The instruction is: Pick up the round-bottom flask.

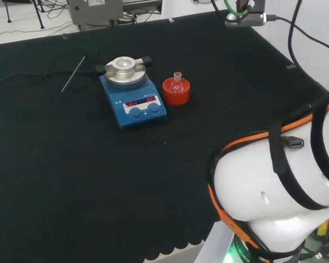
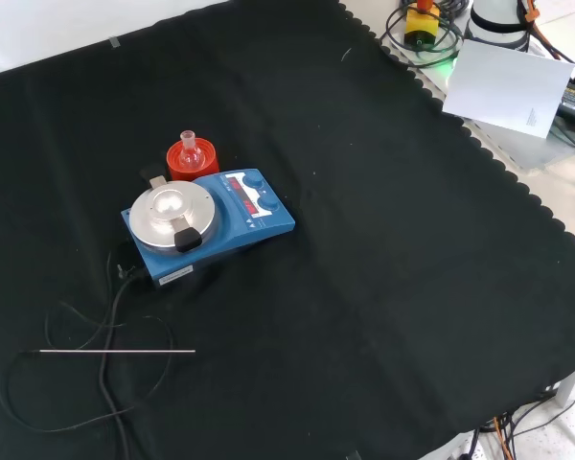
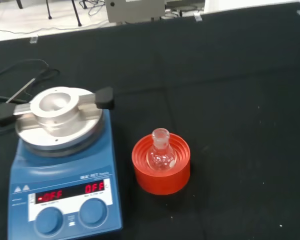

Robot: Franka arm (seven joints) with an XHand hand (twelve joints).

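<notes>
A small clear round-bottom flask [image 3: 160, 151] stands upright in a red ribbed ring stand [image 3: 161, 169] on the black cloth. In the head view the flask [image 1: 177, 80] and its stand [image 1: 176, 91] sit just right of a blue hotplate stirrer [image 1: 132, 100]. In the front view the flask [image 2: 188, 150] in its stand [image 2: 192, 160] lies just behind the stirrer [image 2: 211, 222]. The wrist view looks down on the flask from some distance off.
The stirrer carries a metal block [image 3: 59, 114] with black handles. A thin metal rod [image 2: 115, 352] and a black cable [image 2: 105, 369] lie on the cloth [image 2: 383, 287] beyond it. The arm's white link [image 1: 285, 186] fills the head view's lower right.
</notes>
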